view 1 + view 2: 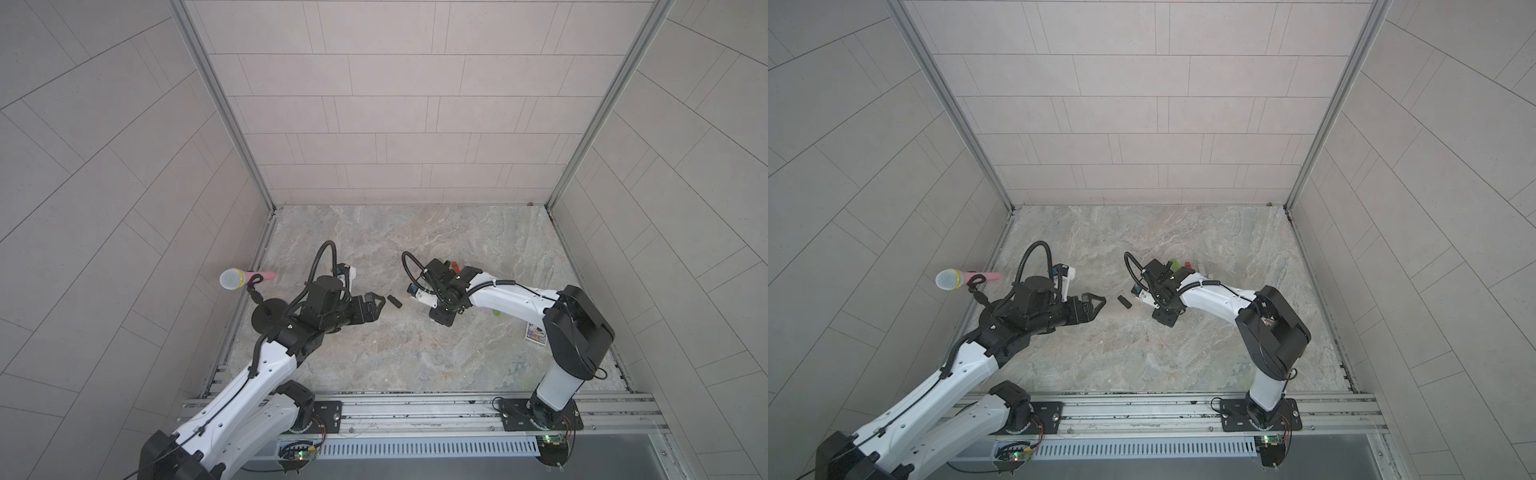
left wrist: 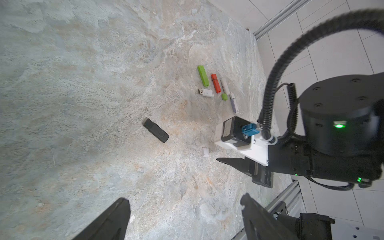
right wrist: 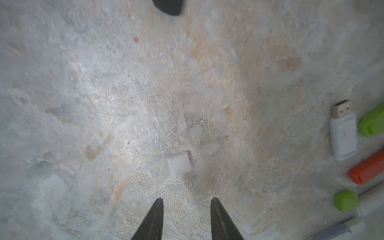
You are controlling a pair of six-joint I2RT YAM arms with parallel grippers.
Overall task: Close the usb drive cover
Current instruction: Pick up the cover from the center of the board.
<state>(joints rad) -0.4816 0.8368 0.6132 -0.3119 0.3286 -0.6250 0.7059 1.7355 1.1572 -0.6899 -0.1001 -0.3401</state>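
Observation:
A white usb drive (image 3: 342, 133) lies on the stone table with its metal plug bare; it also shows in the left wrist view (image 2: 205, 92). Its small white cover (image 3: 179, 163) lies apart from it, flat on the table (image 2: 205, 152). My right gripper (image 3: 187, 199) hangs just short of the cover, its jaws open with nothing between them. My left gripper (image 2: 185, 197) stands wide open and empty above bare table. A closed black drive (image 2: 156, 130) lies between the two arms in both top views (image 1: 394, 301) (image 1: 1124, 301).
Beside the white drive lie a green drive (image 2: 203, 75), an orange-red one (image 2: 216, 83), a pale one (image 2: 225, 85), a lilac one (image 2: 233, 102) and a loose green cap (image 2: 224, 96). A microphone (image 1: 232, 279) stands on its stand at the left wall. A printed card (image 1: 536, 332) lies by the right arm.

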